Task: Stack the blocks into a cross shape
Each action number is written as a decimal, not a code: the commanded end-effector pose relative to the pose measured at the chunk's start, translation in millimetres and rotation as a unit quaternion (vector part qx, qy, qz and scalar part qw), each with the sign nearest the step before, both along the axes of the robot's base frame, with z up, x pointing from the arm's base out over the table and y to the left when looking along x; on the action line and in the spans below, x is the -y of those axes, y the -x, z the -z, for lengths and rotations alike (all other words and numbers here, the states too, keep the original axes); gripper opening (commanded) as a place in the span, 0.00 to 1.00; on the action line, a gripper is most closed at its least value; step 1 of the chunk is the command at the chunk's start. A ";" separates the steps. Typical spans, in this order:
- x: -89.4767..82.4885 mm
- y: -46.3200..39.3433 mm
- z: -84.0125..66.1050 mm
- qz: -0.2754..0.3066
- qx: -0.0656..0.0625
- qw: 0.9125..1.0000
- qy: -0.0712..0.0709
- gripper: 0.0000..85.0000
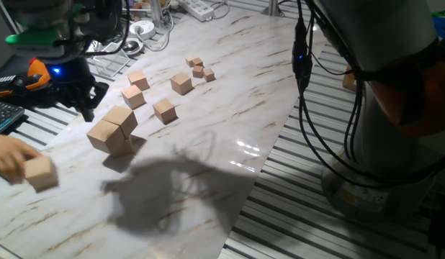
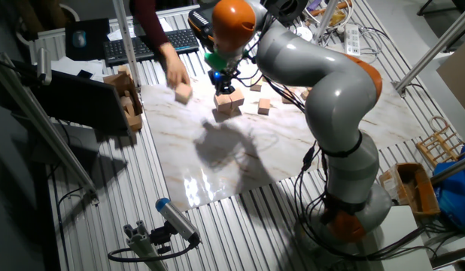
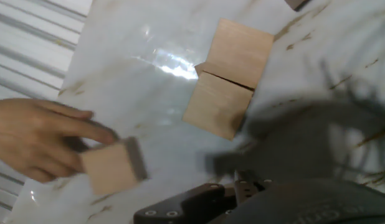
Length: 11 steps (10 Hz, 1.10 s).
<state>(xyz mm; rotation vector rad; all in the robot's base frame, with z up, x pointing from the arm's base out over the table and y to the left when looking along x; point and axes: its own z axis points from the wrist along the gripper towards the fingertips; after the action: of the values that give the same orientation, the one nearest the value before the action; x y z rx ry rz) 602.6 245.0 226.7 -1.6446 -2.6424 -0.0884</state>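
Two blocks are already stacked on another. In one fixed view, two large blocks (image 1: 112, 130) sit touching each other near the left edge of the tabletop (image 1: 230, 108); both rest on a block beneath them. Another block (image 1: 40, 173) lies further along that edge, with a person's hand (image 1: 10, 155) on it. I judge the task under way, with the cross partly built. Smaller cubes (image 1: 165, 110) are scattered behind the pair, and tiny ones (image 1: 199, 68) lie toward the far edge. The gripper (image 1: 84, 97) hangs just behind the pair; its fingers are closed.

In the other fixed view, the arm (image 2: 323, 98) reaches over the tabletop, its gripper (image 2: 223, 77) above the pair (image 2: 228, 103), the hand (image 2: 174, 72) close by.

In the hand view, the pair (image 3: 227, 78) lies edge to edge, and the hand (image 3: 37, 137) grips the other block (image 3: 111, 167), standing in the way of any approach to it.
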 end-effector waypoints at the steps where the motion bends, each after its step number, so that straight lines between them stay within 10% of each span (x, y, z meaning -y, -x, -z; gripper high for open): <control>1: 0.4 -1.0 0.7 -0.012 0.008 1.000 0.004 0.00; 3: 5.6 2.9 -1.7 -0.027 0.019 0.999 0.009 0.00; 7: 22.7 9.3 0.7 -0.035 -0.015 0.999 -0.025 0.00; 10: -10.3 26.0 -12.0 -0.032 -0.010 0.999 0.043 0.00; 11: -15.1 29.6 -10.1 -0.029 -0.011 0.999 0.031 0.00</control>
<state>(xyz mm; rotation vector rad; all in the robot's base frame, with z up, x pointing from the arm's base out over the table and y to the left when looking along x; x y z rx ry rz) 573.0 259.7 237.1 -1.5706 -2.7012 0.0155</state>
